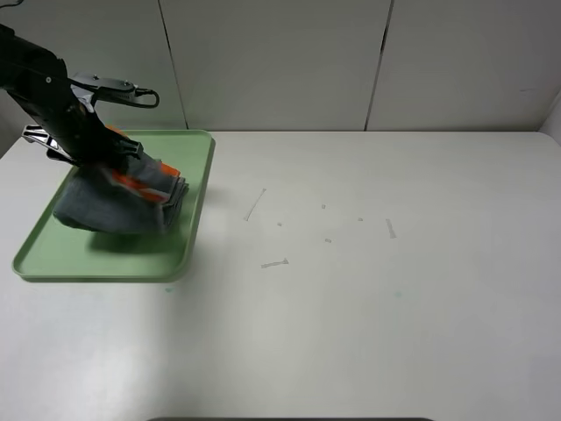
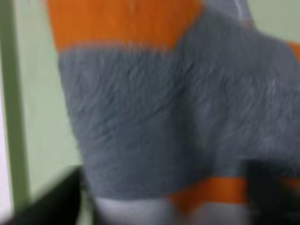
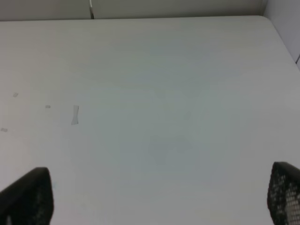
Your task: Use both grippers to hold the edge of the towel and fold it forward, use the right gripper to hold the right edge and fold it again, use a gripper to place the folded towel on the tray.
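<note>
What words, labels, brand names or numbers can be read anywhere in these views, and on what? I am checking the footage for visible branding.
None: no view shows any readable text.
The towel has only orange and white stripes, no lettering, and is blurred in the left wrist view.
The tray is plain green.
The table has only small unmarked tape scraps.
The left gripper shows no legible label.

We see our left arm (image 1: 39, 83) reaching in from the far left, its wrist angled down; the left gripper (image 1: 110, 167) is blurred, its jaws open, though we cannot tell just how far or whether they are moving. Our right gripper (image 3: 159, 197) shows only two dark fingertips (image 3: 28, 197), spread wide apart with nothing between them.
</note>
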